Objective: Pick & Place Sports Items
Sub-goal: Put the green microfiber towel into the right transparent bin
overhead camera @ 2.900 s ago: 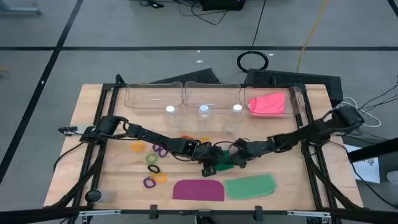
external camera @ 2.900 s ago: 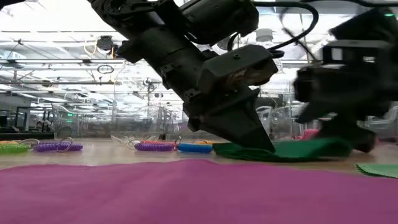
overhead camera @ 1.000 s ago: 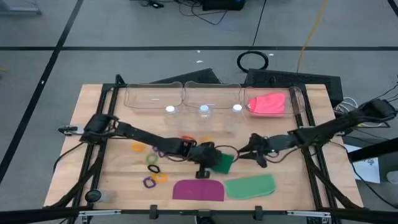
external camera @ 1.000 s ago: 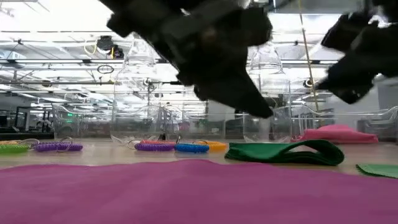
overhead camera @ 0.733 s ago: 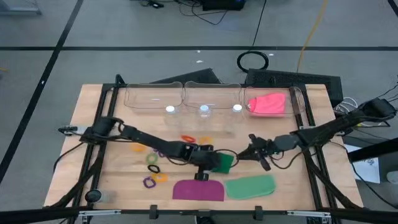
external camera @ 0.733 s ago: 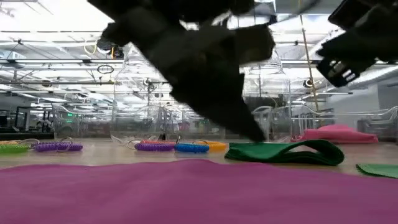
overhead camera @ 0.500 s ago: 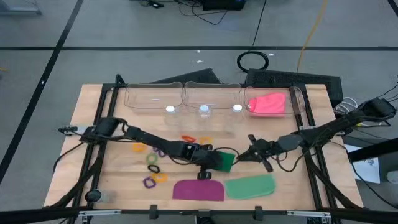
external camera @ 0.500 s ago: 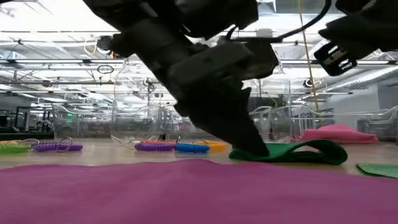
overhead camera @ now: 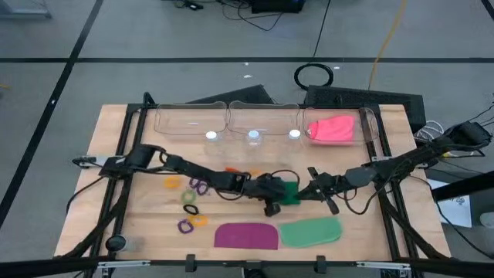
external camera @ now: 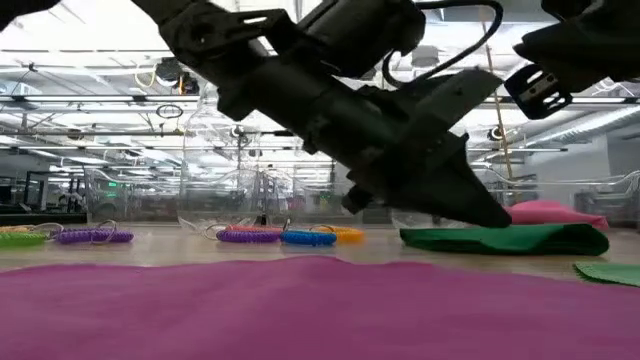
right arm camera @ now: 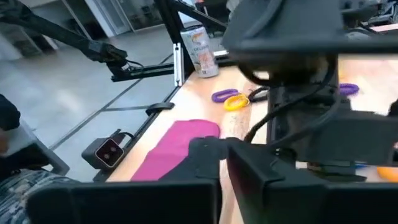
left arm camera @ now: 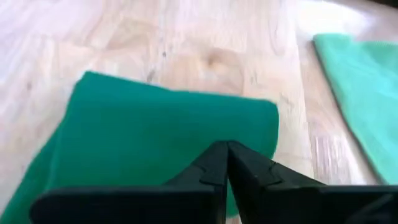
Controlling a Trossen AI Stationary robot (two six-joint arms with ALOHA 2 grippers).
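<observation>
The left end effector [overhead camera: 287, 193] was clenched tight, fingertips pressed together right down on the dark green piece [overhead camera: 289, 190] near the middle of the wooden surface [overhead camera: 139, 224] — touching it, but I couldn't tell if any cloth was actually pinched. The right end effector [overhead camera: 308, 190] was clamped shut too, empty, hovering just beside that piece's far edge. The purple piece [overhead camera: 245, 235] and light green piece [overhead camera: 310, 231] lay flat along the front edge, the pink piece [overhead camera: 333, 129] sat in a clear bin [overhead camera: 369, 123] at the back, and the small rings [overhead camera: 190, 197] were scattered off to the left.
</observation>
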